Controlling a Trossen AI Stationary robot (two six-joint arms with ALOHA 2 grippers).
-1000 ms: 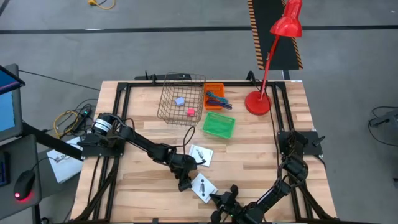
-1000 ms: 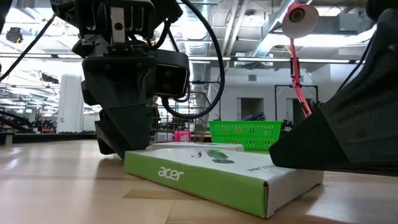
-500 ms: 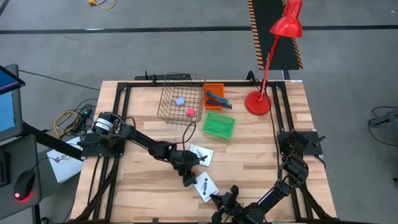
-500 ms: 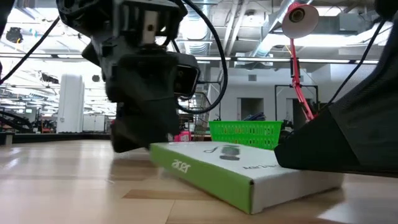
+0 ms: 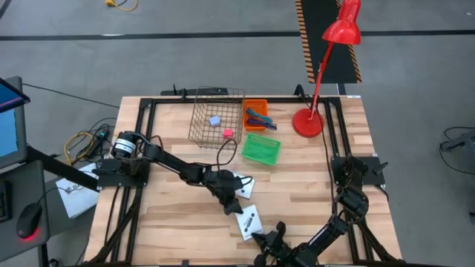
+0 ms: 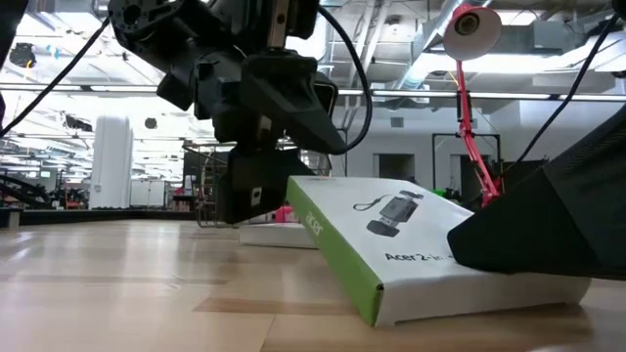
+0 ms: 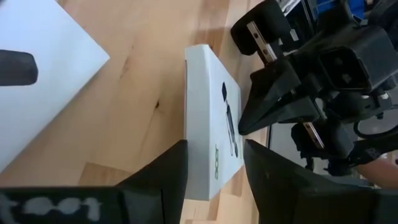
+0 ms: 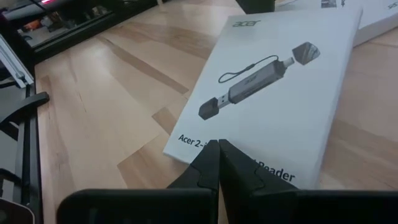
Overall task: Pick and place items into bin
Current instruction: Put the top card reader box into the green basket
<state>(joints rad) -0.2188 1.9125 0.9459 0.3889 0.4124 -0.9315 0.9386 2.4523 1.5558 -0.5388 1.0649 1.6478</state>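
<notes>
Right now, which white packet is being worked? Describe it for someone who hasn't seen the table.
Start at the wooden table and go to its front edge. The packet lies there between the left gripper and right gripper. Unlike the flat second packet, one edge is tilted up.

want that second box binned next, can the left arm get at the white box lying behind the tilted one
Probably yes. The far box lies flat on bare table beside the left gripper, nothing on top. But its fingers now straddle the tilted box, whose other end sits under the shut right gripper.
</notes>
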